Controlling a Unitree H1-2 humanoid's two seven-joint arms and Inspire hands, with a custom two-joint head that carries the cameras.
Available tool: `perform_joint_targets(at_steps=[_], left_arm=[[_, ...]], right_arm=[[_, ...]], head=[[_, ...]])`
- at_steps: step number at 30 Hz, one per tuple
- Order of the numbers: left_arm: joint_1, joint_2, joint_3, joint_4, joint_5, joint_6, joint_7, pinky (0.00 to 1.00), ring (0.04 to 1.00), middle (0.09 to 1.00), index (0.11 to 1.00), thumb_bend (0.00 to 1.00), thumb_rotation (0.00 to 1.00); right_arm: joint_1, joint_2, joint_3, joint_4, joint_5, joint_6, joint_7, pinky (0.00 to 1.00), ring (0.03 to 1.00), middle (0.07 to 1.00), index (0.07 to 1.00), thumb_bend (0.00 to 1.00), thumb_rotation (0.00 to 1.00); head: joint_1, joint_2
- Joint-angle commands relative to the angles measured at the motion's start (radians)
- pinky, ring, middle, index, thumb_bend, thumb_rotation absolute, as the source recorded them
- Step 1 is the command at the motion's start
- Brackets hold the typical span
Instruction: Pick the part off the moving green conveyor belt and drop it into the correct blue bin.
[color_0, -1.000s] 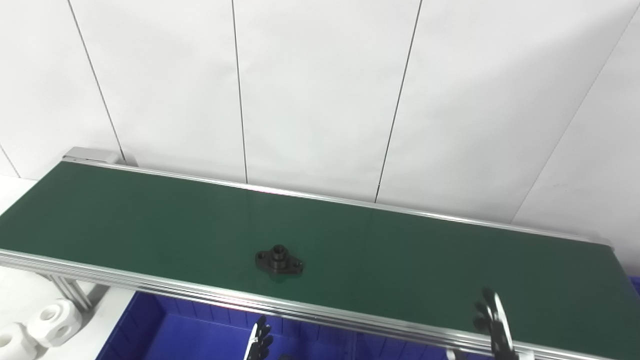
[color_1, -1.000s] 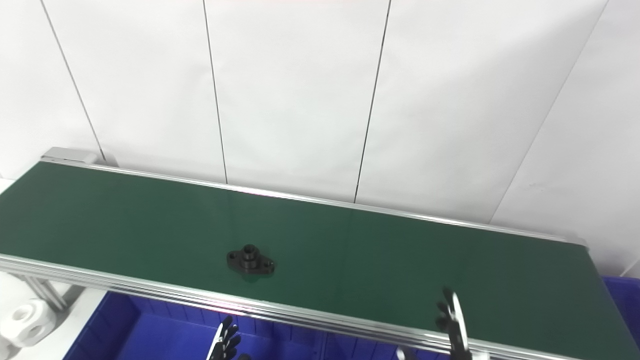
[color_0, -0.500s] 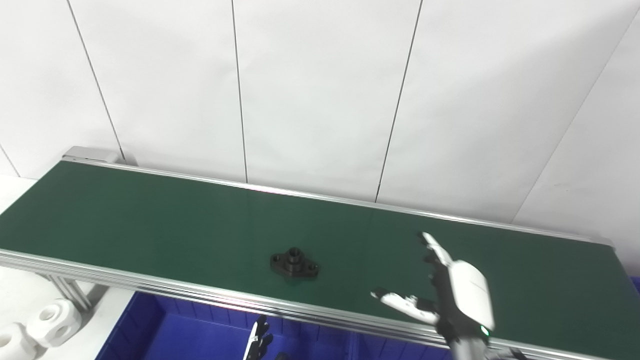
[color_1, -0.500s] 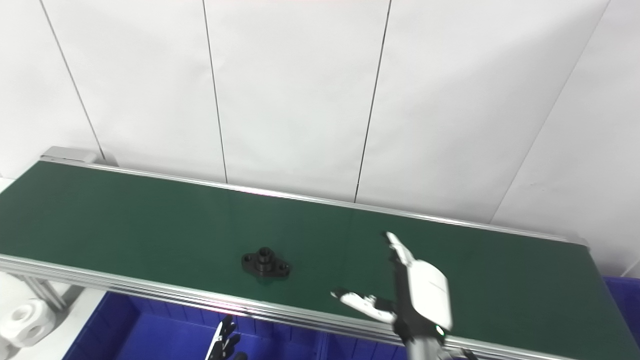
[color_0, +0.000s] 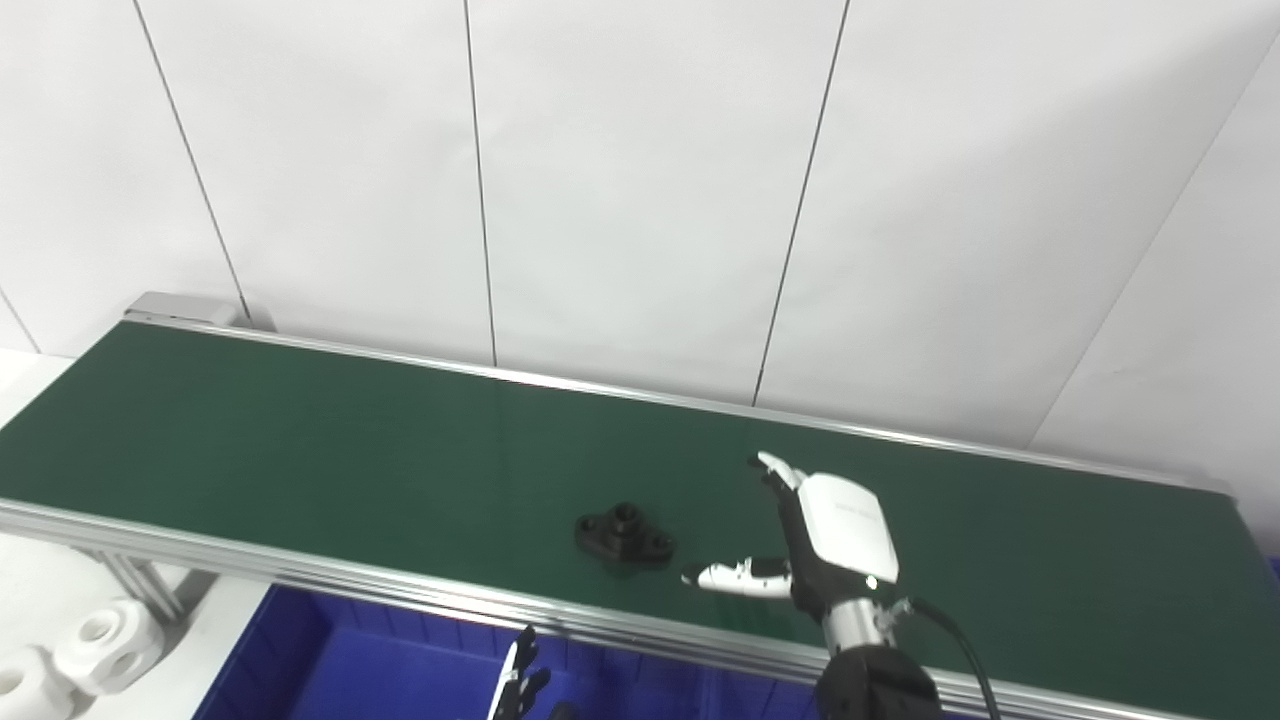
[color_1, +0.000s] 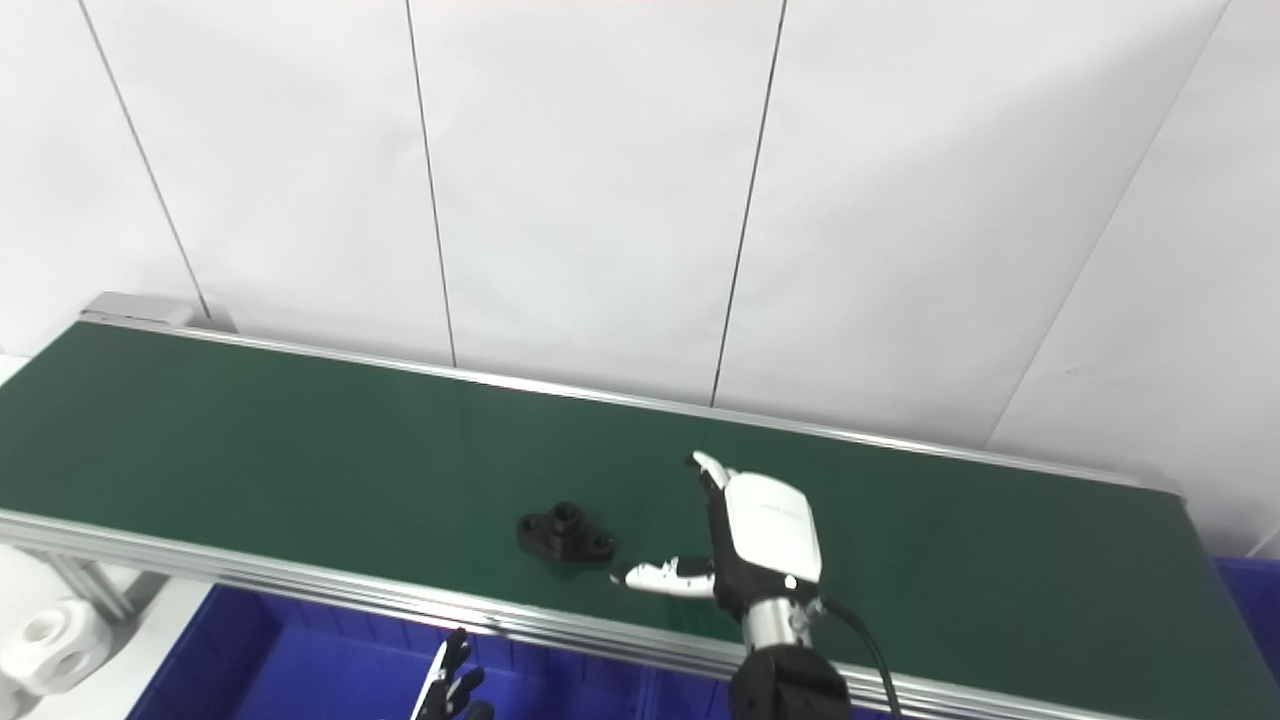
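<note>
Black, the part (color_0: 624, 530) lay on the green conveyor belt (color_0: 300, 440) near its front rail. Just right of it hovered the right robot hand (color_0: 815, 545), fingers spread, empty. Left robot hand (color_0: 518, 685): only fingertips showed, state unclear.

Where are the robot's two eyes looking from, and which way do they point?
Left eye view: on the head, looking down and forward at the green belt; shows the open right hand near the black part and the left hand's fingertips at the bottom.
Right eye view: beside it, facing the same way; shows the same two hands.
Shared: belt, part, blue bin, white wall, with everything sitting slightly further left in the right eye view.
</note>
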Motion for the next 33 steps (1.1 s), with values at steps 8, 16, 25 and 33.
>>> perform_joint_targets(at_steps=[8,16,25,33], left_arm=[[0.011,-0.103,-0.069,-0.021,0.000,-0.036,0.000,1.00,0.933,0.981,1.000,0.40,0.93],[0.026,-0.106,-0.086,-0.040,0.016,-0.041,0.004,1.00,0.999,0.964,1.000,0.36,0.92],[0.052,-0.110,-0.103,-0.071,0.034,-0.034,0.012,1.00,1.000,0.963,1.000,0.35,0.92],[0.074,-0.114,-0.112,-0.110,0.038,-0.003,0.007,0.99,0.958,0.960,1.000,0.36,0.93]], right_arm=[[-0.145,-0.001,0.075,0.110,-0.012,0.039,0.031,0.48,0.644,0.823,0.860,1.00,0.62],[-0.192,-0.023,0.135,0.151,-0.033,0.053,0.075,0.45,0.590,0.781,0.858,1.00,0.59],[-0.224,-0.063,0.221,0.202,-0.081,0.056,0.092,0.40,0.532,0.754,0.825,1.00,0.57],[-0.229,-0.103,0.260,0.295,-0.074,0.012,0.062,0.24,0.299,0.443,0.711,0.74,0.33]], head=[[0.007,0.012],[0.021,0.023],[0.033,0.038],[0.037,0.054]])
